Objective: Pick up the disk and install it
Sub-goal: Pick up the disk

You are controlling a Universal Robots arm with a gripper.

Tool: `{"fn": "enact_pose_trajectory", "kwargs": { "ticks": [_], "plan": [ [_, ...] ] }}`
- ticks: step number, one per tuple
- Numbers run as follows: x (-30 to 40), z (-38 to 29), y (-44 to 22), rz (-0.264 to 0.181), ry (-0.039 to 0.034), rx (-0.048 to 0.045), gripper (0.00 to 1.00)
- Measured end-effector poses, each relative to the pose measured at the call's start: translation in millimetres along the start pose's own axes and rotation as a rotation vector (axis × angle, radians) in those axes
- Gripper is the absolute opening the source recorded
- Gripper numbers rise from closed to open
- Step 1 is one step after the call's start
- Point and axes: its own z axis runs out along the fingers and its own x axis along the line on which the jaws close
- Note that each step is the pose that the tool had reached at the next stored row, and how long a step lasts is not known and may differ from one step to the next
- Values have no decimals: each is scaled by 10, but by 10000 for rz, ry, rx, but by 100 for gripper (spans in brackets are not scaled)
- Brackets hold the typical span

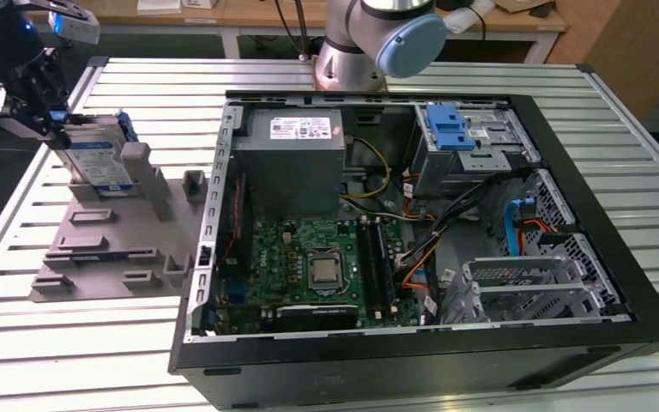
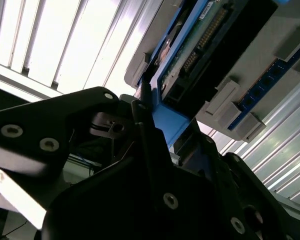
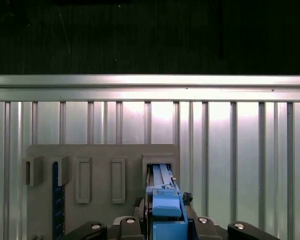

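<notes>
A grey slotted fixture block [image 1: 112,236] lies on the slatted aluminium tabletop [image 1: 55,343] at the exterior view's left. It sits just beside an open black computer case [image 1: 421,360], whose green motherboard [image 1: 312,266] and grey power supply [image 1: 295,163] are exposed. The flat silver disk in its blue plastic caddy [image 1: 95,154] stands on edge in a slot at the block's far end, leaning a little, with a taller grey post [image 1: 141,172] of the block close on its case side.

The first wrist view looks down along the caddy's blue edge [image 3: 162,200] into that slot, with a row of rectangular pockets [image 3: 100,175] beside it in the block. The second wrist view shows the other side – the disk's connector end [image 2: 200,40], dark against the grey block.

The arm's base [image 1: 359,43] rises at the tabletop's far edge, behind the case. The black gripper [image 1: 57,124] comes down on the disk's upper end (the exterior view's left side), its fingers [image 2: 145,125] pinching the blue caddy between them.
</notes>
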Motion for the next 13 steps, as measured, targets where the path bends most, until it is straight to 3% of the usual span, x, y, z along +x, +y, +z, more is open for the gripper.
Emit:
{"fn": "enact_pose_trajectory", "kwargs": {
  "ticks": [1, 3, 4, 10, 13],
  "plan": [
    [0, 0, 0, 0, 0, 0, 44],
    [0, 0, 0, 1, 0, 0, 44],
    [0, 0, 0, 2, 0, 0, 50],
    [0, 0, 0, 2, 0, 0, 50],
    [0, 0, 0, 3, -1, 0, 42]
  ]
}}
